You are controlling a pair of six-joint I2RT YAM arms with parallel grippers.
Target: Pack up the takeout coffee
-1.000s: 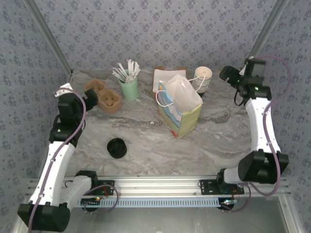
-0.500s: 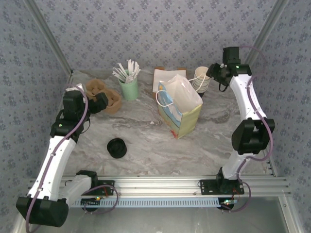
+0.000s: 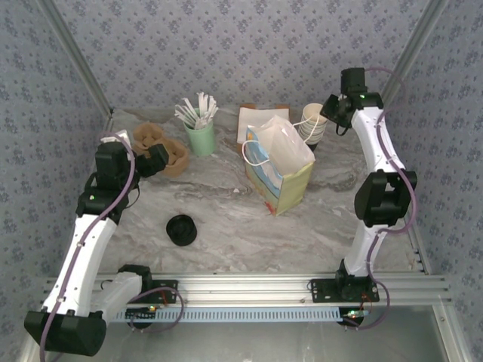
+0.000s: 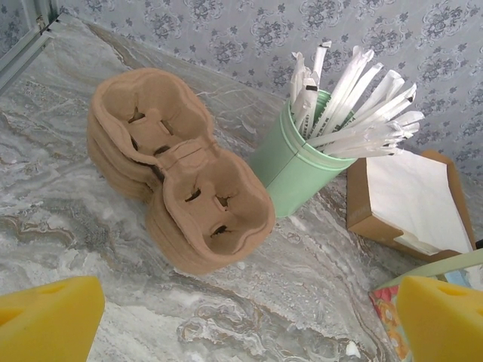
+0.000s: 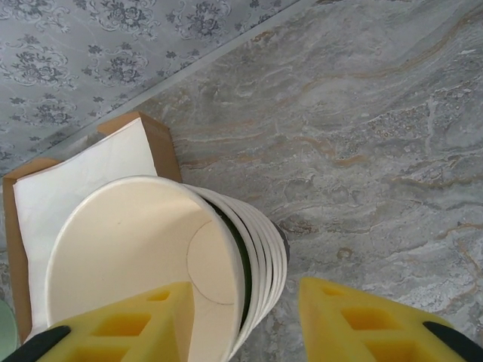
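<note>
a: where was the takeout coffee (image 3: 181, 229)?
b: it stood on the marble table (image 3: 234, 219), toward the near left, black lid facing up. it was well apart from both grippers and off to the left of the paper bag (image 3: 281, 172), outside it
a: and the bag?
b: upright near the middle of the table, mouth open, white handles at the top
a: what was the left gripper (image 3: 154, 160) doing?
b: it hung just beside the brown pulp cup carriers (image 4: 177, 188), jaws spread wide with nothing between them. in the left wrist view its yellow fingertips (image 4: 45, 317) sat at the two lower corners, with the carriers, the mint cup of white sticks (image 4: 298, 170) and the napkin box (image 4: 407, 196) beyond them
a: and the right gripper (image 3: 330, 113)?
b: up at the far right, at the stack of cream paper cups (image 5: 151, 256). in the right wrist view one yellow finger (image 5: 136, 320) lay over the mouth of the top cup and the other showed beyond the stack's outer side, so the stack's wall stood between them
a: was it gripping the stack?
b: i couldn't tell. the jaws were partly apart around that wall, but whether the pads pressed on it wasn't clear
</note>
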